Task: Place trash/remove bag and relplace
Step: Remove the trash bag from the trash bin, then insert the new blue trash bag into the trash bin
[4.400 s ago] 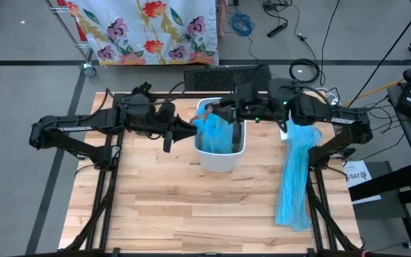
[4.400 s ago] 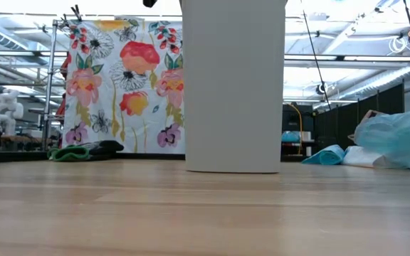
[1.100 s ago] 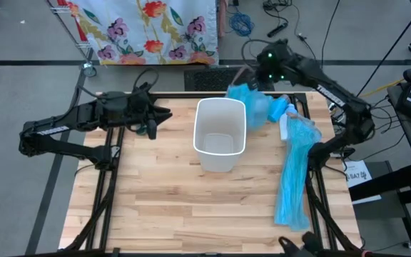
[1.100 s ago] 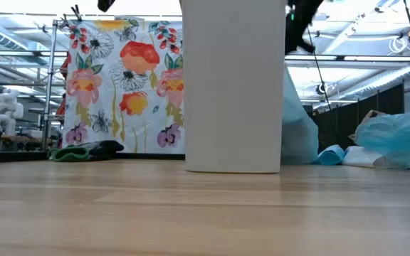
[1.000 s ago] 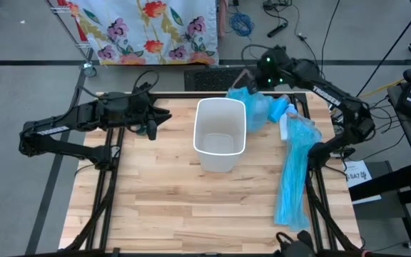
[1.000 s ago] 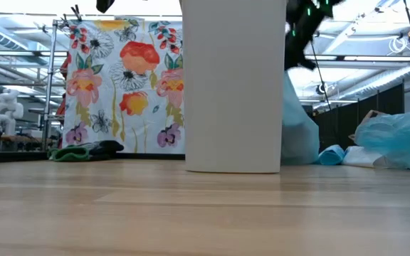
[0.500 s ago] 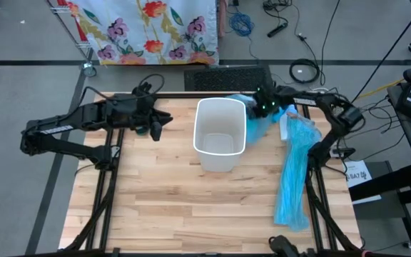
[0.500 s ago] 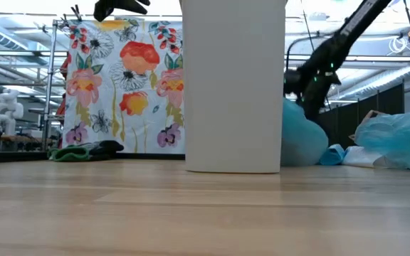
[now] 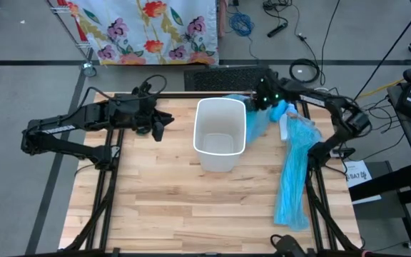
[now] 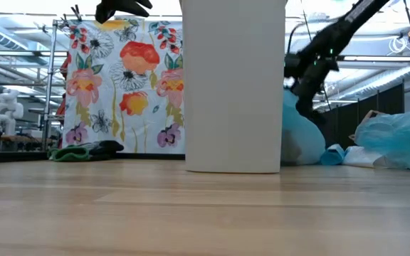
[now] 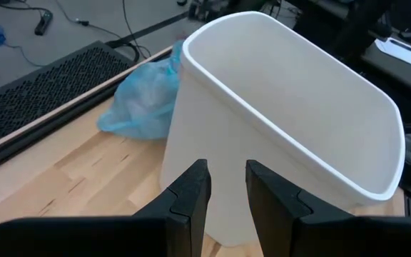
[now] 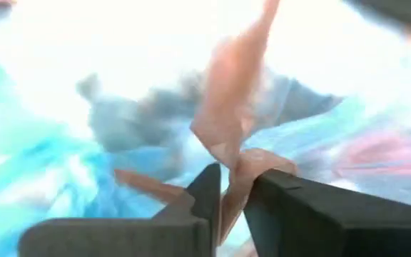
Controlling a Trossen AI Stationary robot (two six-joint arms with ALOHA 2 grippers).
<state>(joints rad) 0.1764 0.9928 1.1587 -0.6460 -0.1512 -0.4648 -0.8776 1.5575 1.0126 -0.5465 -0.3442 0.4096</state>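
Observation:
A white bin (image 9: 220, 135) stands without a liner in the middle of the table. Just to its right, at the far edge, a filled light-blue bag (image 9: 257, 118) slumps with its bottom on the tabletop (image 10: 301, 139). My right gripper (image 9: 262, 98) is right above the bag's top, slanting down, closed around a pinkish strip of the bag. My left gripper (image 9: 159, 128) hovers left of the bin, open by a narrow gap and holding nothing; its fingers (image 11: 198, 193) point at the bin's wall (image 11: 291, 121). The trash is hidden. My right gripper has a pinkish-orange strip (image 12: 237, 168) at the top of the blue bag between its two fingers, coming at it from above and slanting down. The strip runs up out of the gap. The bag below it sits on the table.
A long light-blue plastic strip (image 9: 295, 171) lies along the table's right side. A small blue roll (image 9: 280, 108) and a white item lie beside the bag. A black perforated panel (image 9: 227, 75) borders the far edge. The near half of the tabletop (image 9: 191, 207) is bare wood.
My right gripper has come down and to the right from over the bin with the blue bag, tipping more steeply downward. The bag, which was inside the bin, has settled onto the table and slumped into a heap.

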